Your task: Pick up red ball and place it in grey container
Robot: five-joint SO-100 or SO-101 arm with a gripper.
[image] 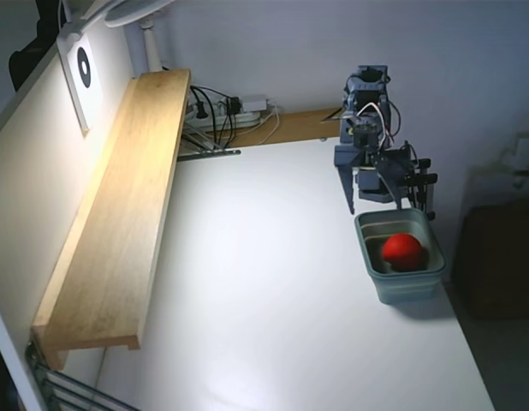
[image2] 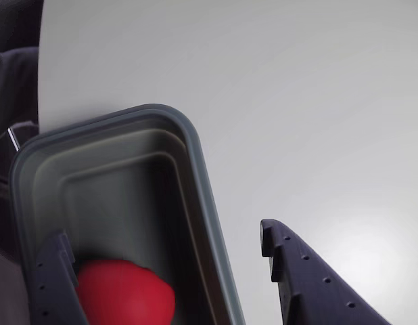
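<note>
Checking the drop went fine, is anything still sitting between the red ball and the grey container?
Nothing visible does. The red ball already lies inside the grey container, and the open tool straddles the tub's wall in the wrist view.

Home desk: wooden shelf (image: 110, 214), power strip (image: 230, 107), lamp (image: 132, 13).

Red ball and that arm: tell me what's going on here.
The red ball already lies inside the grey container, which sits near the right edge of the white table in the fixed view. The arm is folded just behind the tub. In the wrist view its claw is open and holds nothing: one finger sits over the tub next to the ball, the other outside the rim. The placing looks done.
</note>
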